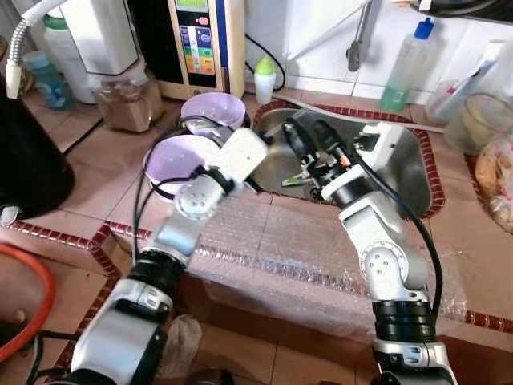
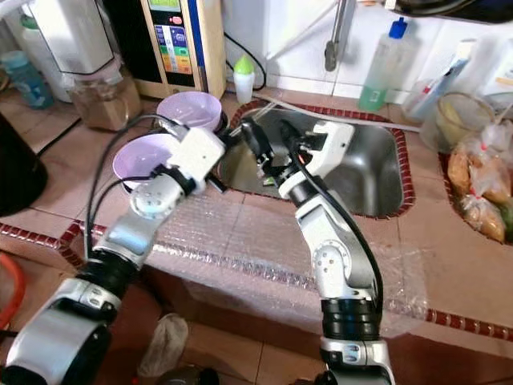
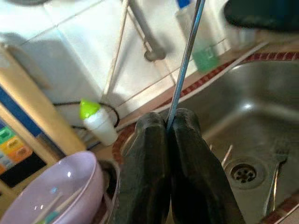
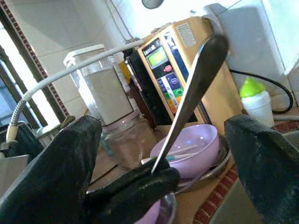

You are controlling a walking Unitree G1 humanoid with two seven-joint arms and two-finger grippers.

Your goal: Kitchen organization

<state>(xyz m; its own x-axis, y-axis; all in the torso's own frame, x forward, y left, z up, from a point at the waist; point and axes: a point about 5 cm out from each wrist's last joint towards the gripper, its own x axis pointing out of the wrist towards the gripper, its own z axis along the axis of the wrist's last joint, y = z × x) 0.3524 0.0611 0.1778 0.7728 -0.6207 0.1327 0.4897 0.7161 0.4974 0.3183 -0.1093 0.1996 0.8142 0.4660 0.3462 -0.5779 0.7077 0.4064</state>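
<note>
Both grippers meet over the sink [image 1: 405, 172]: left gripper [image 3: 169, 133] pinches a utensil [image 4: 194, 95], right gripper [image 4: 161, 154] spread wide around it.

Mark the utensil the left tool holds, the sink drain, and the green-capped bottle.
utensil [image 3: 187, 51], left wrist view, on its thin metal shaft above the pinch.
sink drain [image 3: 243, 173], left wrist view, on the strainer centre.
green-capped bottle [image 1: 264, 79], left eye view, on its white body.

Gripper [image 3: 169, 133] clamped on utensil handle [image 3: 184, 65]
</note>
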